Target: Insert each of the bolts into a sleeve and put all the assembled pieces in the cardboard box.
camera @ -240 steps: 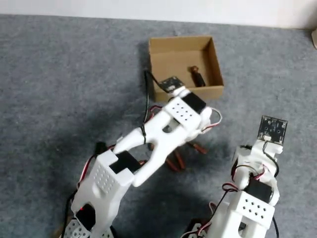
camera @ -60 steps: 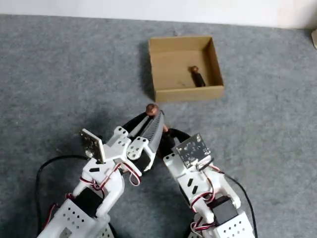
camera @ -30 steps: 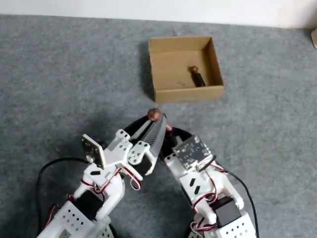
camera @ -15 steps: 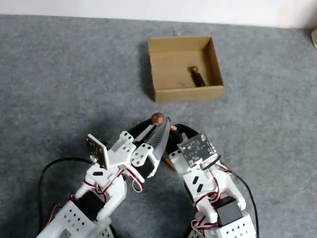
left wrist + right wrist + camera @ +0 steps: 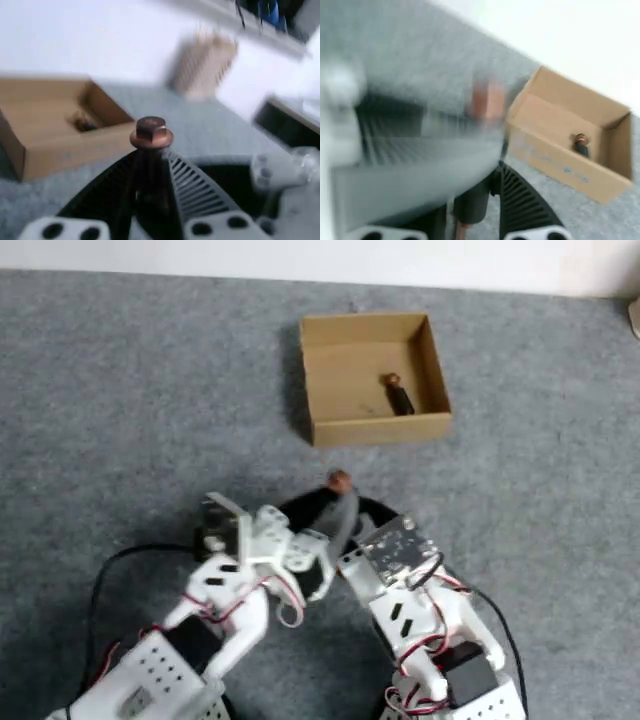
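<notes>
My left gripper (image 5: 150,167) is shut on a bolt (image 5: 151,133), whose copper hex head sticks up above the ribbed fingers. In the high view that bolt head (image 5: 338,479) sits just in front of the cardboard box (image 5: 372,427). My right gripper (image 5: 474,200) is shut on a dark sleeve (image 5: 471,204), directly under the blurred left gripper that crosses its view. The two grippers meet tip to tip near the middle of the mat. One assembled piece (image 5: 397,394) lies inside the box, seen too in the right wrist view (image 5: 580,143).
The grey mat (image 5: 120,390) spreads wide to the left of the box and to its right. The box's near wall (image 5: 555,162) stands a short way beyond the grippers. A white wall edge (image 5: 300,260) runs along the far side.
The left gripper has risen with the bolt, its wrist turning, and now lies over the right gripper. The right arm has moved well to the left and up.
</notes>
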